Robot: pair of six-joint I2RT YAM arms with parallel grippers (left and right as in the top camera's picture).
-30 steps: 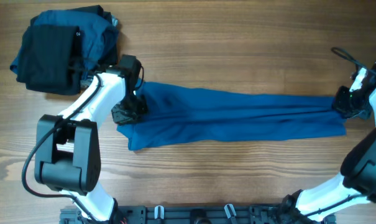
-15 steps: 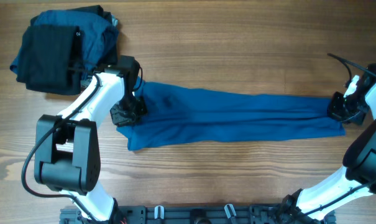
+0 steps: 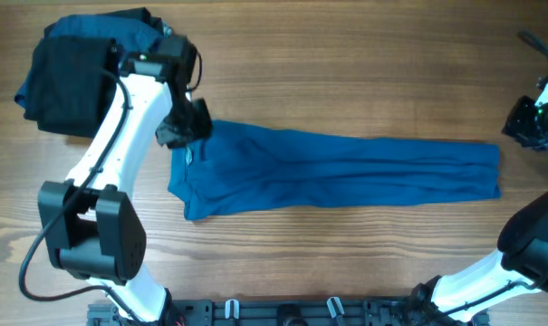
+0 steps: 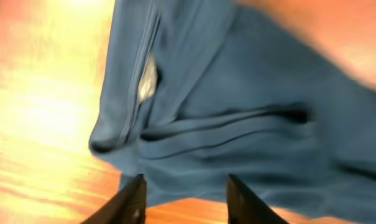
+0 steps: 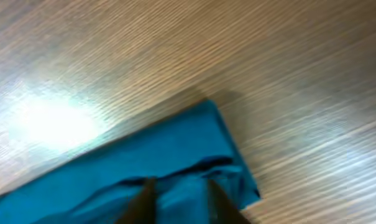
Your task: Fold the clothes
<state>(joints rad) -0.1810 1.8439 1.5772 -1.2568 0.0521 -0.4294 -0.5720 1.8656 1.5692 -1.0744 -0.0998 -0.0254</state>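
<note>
The blue shirt (image 3: 346, 172) lies flat on the table as a long strip folded lengthwise, running left to right. My left gripper (image 3: 185, 129) hovers over its left end, open, with nothing between the fingers (image 4: 135, 200); in the left wrist view the shirt's bunched folds (image 4: 237, 124) and a pale label show below. My right gripper (image 3: 524, 122) is just past the shirt's right end, raised off it. Its fingers (image 5: 144, 202) stand slightly apart and hold nothing, with the shirt's corner (image 5: 194, 149) beneath them.
A pile of black and dark blue clothes (image 3: 83, 72) sits at the far left corner, right behind my left arm (image 3: 120, 118). Bare wooden table (image 3: 346, 263) shows in front of and behind the shirt. The arm bases stand along the near edge.
Both grippers have let go of the shirt's ends and lifted away: the left moved toward the far side, the right moved off to the right. The shirt's right end has settled flat.
</note>
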